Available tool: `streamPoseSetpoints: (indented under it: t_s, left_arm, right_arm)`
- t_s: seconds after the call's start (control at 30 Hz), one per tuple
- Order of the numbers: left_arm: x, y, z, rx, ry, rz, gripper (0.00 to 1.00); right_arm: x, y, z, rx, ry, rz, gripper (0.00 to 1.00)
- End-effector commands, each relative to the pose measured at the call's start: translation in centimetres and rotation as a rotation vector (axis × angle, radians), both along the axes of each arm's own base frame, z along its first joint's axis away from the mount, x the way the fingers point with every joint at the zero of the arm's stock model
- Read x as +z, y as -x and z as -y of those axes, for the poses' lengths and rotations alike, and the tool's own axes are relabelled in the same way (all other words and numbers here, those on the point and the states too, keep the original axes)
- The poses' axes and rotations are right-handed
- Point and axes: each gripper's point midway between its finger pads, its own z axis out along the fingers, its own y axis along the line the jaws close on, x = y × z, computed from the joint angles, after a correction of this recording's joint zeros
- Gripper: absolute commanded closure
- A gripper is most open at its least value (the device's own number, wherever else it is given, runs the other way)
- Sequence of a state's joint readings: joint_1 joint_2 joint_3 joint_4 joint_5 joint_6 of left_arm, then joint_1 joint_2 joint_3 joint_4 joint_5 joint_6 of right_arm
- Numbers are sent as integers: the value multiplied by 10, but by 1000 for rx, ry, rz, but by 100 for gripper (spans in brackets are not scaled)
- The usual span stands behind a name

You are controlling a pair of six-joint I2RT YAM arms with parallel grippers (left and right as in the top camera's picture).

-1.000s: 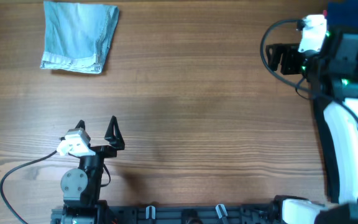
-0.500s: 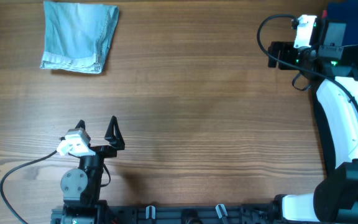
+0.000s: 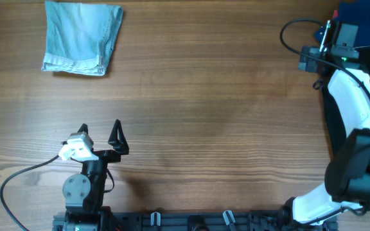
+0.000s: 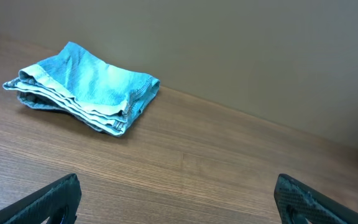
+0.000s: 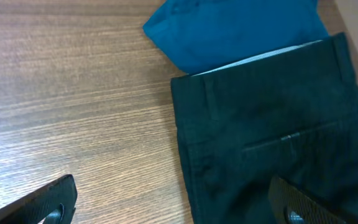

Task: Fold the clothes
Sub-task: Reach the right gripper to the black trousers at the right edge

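A folded light-blue denim garment (image 3: 81, 37) lies at the far left of the table; it also shows in the left wrist view (image 4: 82, 87). My left gripper (image 3: 99, 133) is open and empty near the front edge, well short of the denim (image 4: 179, 202). My right gripper (image 3: 310, 58) is open and empty at the far right corner. In the right wrist view it (image 5: 179, 202) hovers over the left edge of a dark green pair of trousers (image 5: 272, 124). These lie flat, overlapping a blue garment (image 5: 235, 28), which also shows in the overhead view (image 3: 365, 14).
The wooden table (image 3: 204, 115) spreads between the two arms. The left arm's cable (image 3: 18, 176) loops at the front left. The right arm's white body (image 3: 355, 109) runs along the right edge.
My right gripper has swung right and back towards the far right corner, over the dark trousers. The left arm and the denim have not moved.
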State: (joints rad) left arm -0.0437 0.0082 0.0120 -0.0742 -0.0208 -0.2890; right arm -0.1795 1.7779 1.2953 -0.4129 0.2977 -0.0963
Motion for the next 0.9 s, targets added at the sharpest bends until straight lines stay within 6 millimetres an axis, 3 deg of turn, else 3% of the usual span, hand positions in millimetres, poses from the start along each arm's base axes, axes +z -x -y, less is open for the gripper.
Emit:
streamPoseSetpoints:
  t_s: [0.0, 0.17, 0.37, 0.57, 0.67, 0.73, 0.87]
  left_arm:
    - [-1, 0, 0, -5, -23, 2, 0]
    - [-1, 0, 0, -5, -23, 2, 0]
    - [-1, 0, 0, -5, -23, 2, 0]
    - [-1, 0, 0, -5, -23, 2, 0]
    - [-1, 0, 0, -5, -23, 2, 0]
    - [-1, 0, 0, -5, -23, 2, 0]
    - [-1, 0, 0, -5, -23, 2, 0]
  right_arm:
    - [-19, -9, 16, -8, 100, -54, 0]
    - [-57, -17, 39, -19, 153, -102, 6]
    - [-105, -12, 77, -76, 142, -137, 1]
    - [-106, -37, 71, -23, 58, -17, 1]
    - [-123, -39, 72, -37, 46, -13, 2]
    - [-136, -39, 72, -54, 32, -16, 6]
    - [-140, -39, 75, -124, 1, 17, 31]
